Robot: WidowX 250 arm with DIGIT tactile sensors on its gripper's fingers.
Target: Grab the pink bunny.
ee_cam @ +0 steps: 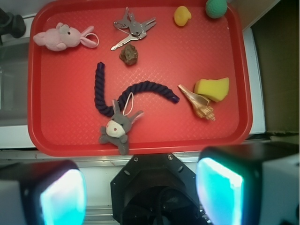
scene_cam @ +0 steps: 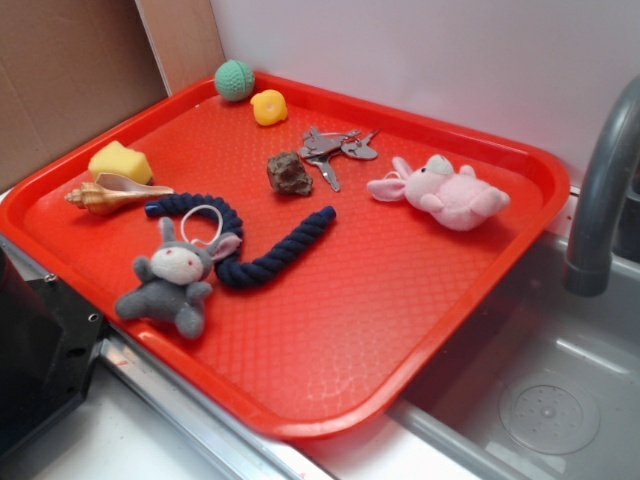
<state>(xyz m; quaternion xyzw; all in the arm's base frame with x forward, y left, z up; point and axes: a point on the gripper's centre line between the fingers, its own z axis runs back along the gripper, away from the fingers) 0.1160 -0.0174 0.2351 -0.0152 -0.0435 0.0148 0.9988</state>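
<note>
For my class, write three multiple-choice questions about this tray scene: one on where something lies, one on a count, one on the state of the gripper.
1. What lies closest to the pink bunny?
A. the keys
B. the seashell
C. the green ball

2. How many plush bunnies are on the red tray?
A. one
B. two
C. three

3. What is the gripper doing?
A. holding the pink bunny
B. holding the rope
C. open and holding nothing

Answers:
1. A: the keys lie just beside the bunny's ears.
2. B: only the pink one and the grey bunny are there.
3. C: in the wrist view both fingers stand wide apart off the tray's edge.
</note>
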